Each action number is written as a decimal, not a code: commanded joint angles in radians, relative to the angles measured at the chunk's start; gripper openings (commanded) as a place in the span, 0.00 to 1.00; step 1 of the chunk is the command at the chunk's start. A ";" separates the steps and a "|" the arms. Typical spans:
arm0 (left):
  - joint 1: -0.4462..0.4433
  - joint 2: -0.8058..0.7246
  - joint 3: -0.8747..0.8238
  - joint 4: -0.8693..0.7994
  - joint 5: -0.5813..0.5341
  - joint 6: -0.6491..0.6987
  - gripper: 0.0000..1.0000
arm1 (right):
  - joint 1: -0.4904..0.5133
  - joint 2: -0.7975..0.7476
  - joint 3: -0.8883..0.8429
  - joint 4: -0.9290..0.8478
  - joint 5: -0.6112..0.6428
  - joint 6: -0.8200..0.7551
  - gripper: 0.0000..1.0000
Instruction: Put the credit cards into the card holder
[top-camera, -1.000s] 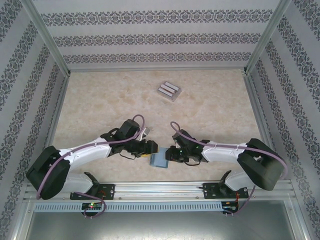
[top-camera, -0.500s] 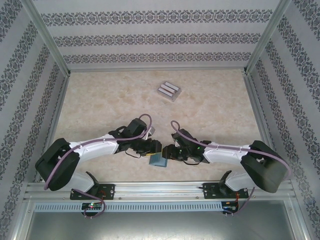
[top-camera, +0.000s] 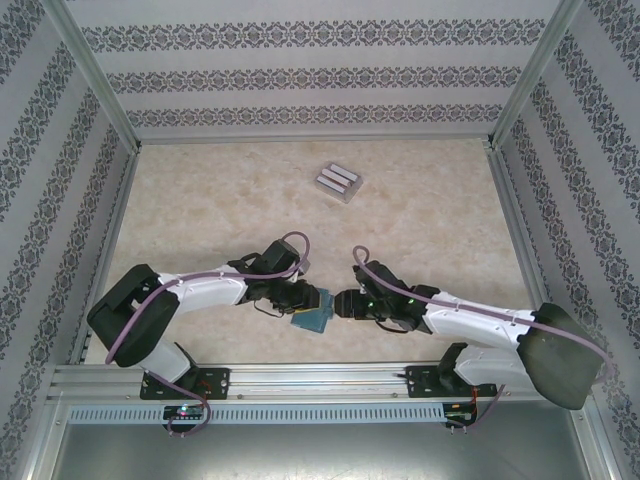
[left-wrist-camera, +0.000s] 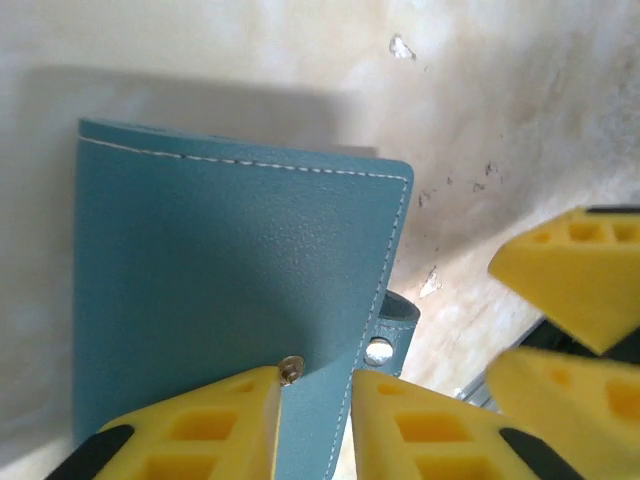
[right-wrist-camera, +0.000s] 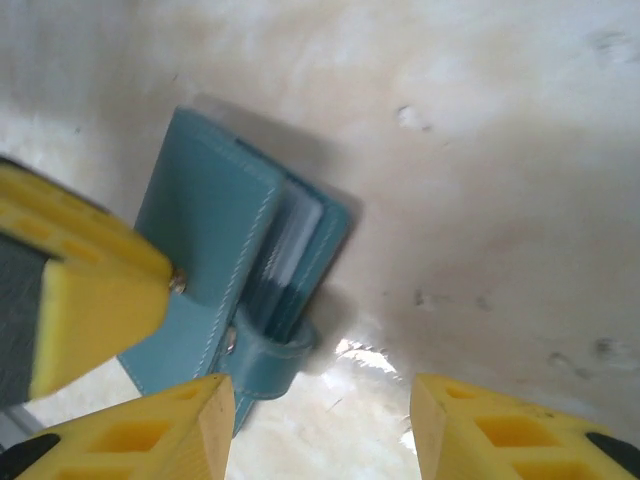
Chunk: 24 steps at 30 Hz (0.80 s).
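The teal card holder (top-camera: 312, 320) lies folded near the table's front edge between both grippers. Its cover (left-wrist-camera: 230, 270) faces up and its snap tab (left-wrist-camera: 393, 330) sticks out at the side. My left gripper (left-wrist-camera: 315, 385) has narrowed to a small gap and straddles the holder's snap-side edge by the metal stud (left-wrist-camera: 291, 369); whether it pinches anything is unclear. From the right wrist, the holder (right-wrist-camera: 205, 230) gapes slightly, showing pale pockets. My right gripper (right-wrist-camera: 320, 400) stands open over bare table beside the tab (right-wrist-camera: 270, 355). A clear tray with pale strips side by side lies at the far middle.
Patterned walls with metal corner posts enclose the marble-look table (top-camera: 200, 210) on three sides. An aluminium rail (top-camera: 320, 378) runs along the near edge under the arm bases. Both grippers (top-camera: 303, 302) (top-camera: 343, 305) almost touch above the holder.
My left gripper has come down onto the holder and its jaws have narrowed a lot. The right gripper has widened and drawn back slightly. The holder now shows more teal cover.
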 joint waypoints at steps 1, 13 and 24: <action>-0.011 -0.001 0.015 -0.035 -0.033 0.003 0.20 | 0.018 0.071 0.051 0.037 -0.028 -0.049 0.51; 0.019 -0.192 -0.021 -0.163 -0.198 0.005 0.27 | 0.093 0.243 0.097 0.011 0.127 0.024 0.52; 0.022 -0.109 -0.022 -0.146 -0.237 0.069 0.31 | 0.046 0.080 0.027 -0.107 0.283 0.136 0.48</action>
